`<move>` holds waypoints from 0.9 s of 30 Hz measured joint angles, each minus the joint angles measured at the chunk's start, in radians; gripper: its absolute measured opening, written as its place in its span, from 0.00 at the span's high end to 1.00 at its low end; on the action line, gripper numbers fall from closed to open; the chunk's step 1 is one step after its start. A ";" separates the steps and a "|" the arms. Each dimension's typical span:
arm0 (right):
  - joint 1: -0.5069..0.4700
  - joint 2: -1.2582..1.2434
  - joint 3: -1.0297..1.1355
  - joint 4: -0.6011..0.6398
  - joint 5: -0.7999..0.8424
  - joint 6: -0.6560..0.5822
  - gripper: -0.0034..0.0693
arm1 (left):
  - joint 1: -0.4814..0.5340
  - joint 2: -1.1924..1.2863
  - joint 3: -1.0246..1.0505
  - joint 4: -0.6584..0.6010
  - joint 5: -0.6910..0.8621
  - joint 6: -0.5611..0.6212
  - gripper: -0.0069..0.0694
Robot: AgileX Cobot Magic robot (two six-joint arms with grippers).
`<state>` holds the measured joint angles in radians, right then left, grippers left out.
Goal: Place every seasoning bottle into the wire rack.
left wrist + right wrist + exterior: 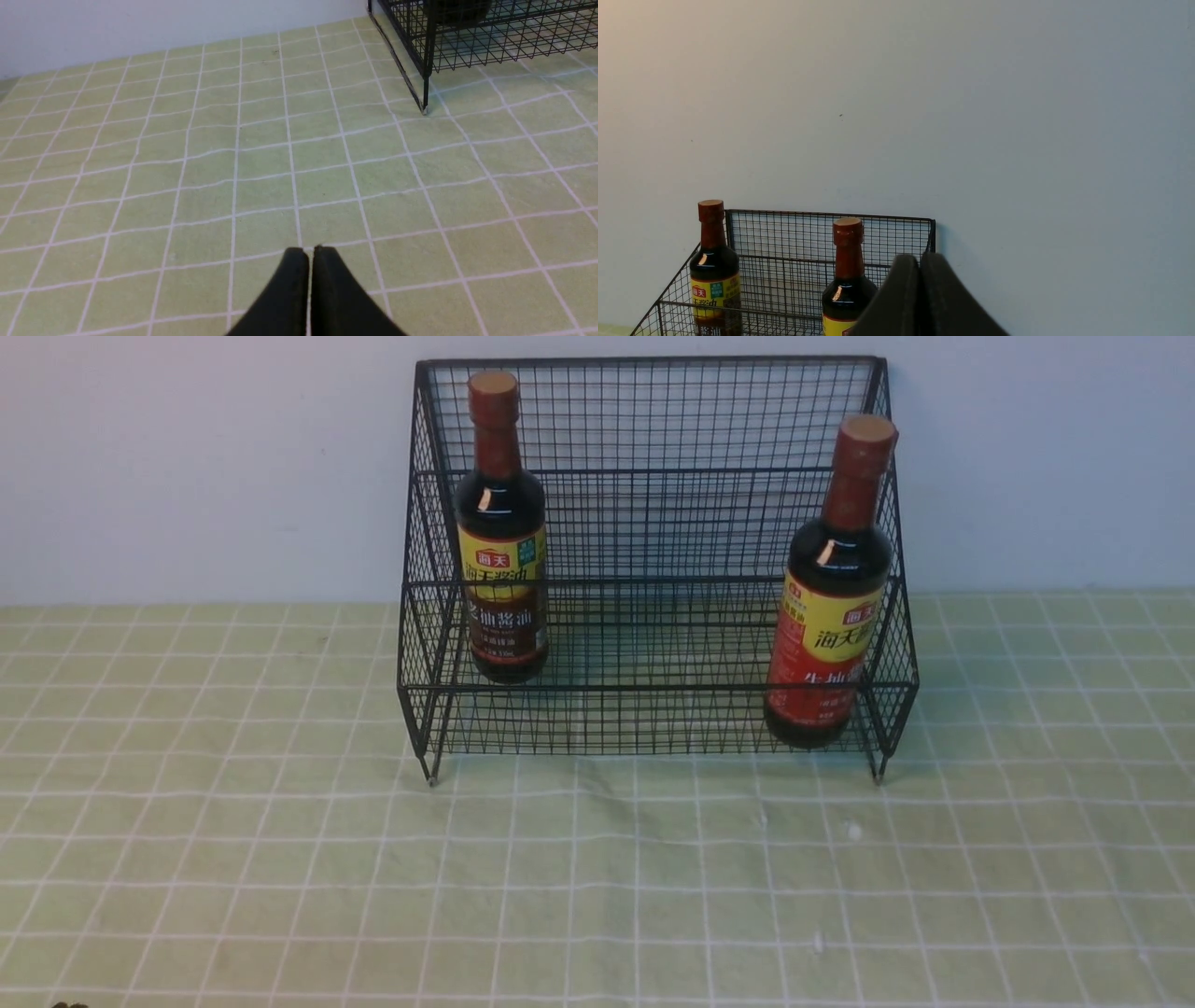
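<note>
The black wire rack [653, 523] stands at the back of the table against the wall. The brown-label bottle [501, 541] stands upright on its upper tier at the left. The red-label bottle [831, 607] stands in the lower tier at the right, leaning a little. Neither arm shows in the front view. My left gripper [310, 252] is shut and empty over the cloth, with the rack's front left foot [424, 108] ahead of it. My right gripper [920, 259] is shut and empty, raised, facing the wall, with both bottles [714, 275] [847, 280] and the rack [798, 261] beyond it.
A green cloth with a white grid [597, 877] covers the table. A plain pale wall [187, 467] rises right behind the rack.
</note>
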<state>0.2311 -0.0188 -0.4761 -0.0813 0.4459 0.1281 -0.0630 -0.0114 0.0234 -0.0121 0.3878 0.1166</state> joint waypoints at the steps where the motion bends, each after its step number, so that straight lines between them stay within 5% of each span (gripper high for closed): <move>1: 0.000 0.000 0.000 0.000 0.000 -0.001 0.97 | 0.000 0.000 0.000 0.000 0.000 0.000 0.92; 27: -0.060 0.000 0.071 -0.002 -0.003 -0.003 0.97 | 0.000 0.000 0.000 0.000 0.000 0.000 0.92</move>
<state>0.1710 -0.0188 -0.4053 -0.0832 0.4431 0.1247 -0.0630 -0.0114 0.0234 -0.0121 0.3874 0.1166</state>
